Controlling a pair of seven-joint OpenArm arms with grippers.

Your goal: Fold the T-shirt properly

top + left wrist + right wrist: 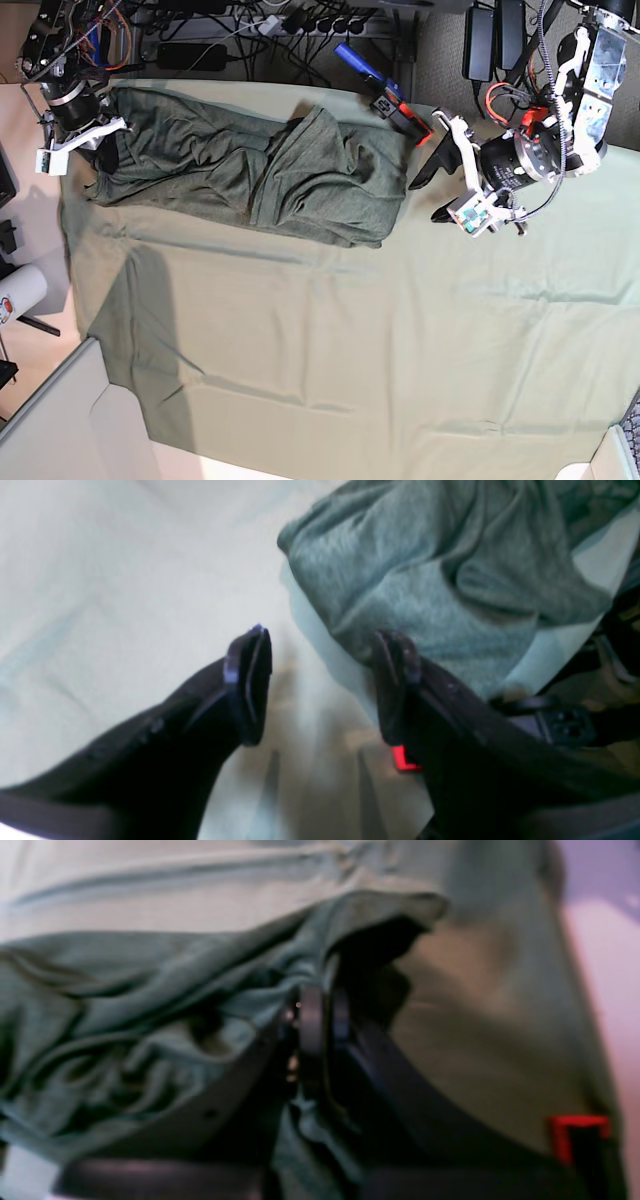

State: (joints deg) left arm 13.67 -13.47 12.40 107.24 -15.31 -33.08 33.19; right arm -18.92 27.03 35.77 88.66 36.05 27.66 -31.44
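The dark olive T-shirt (250, 165) lies crumpled in a long band across the far left of the table. At its left end, my right gripper (102, 152) is shut on a fold of the cloth. In the right wrist view, the T-shirt (125, 1015) bunches around the closed right gripper (320, 1010), and fabric hangs between the pads. My left gripper (428, 195) hovers just off the shirt's right edge. It stands open with nothing between its fingers. In the left wrist view, the open left gripper (325, 650) sits beside the T-shirt (425, 580), with the right-hand finger (395, 680) against the shirt's edge.
A pale green table cloth (350, 340) covers the table. Cables and power strips (250, 30) run along the back edge, and a blue and red tool (378, 85) lies behind the shirt. A white roll (20, 292) and a grey box (60, 420) sit off the table's left.
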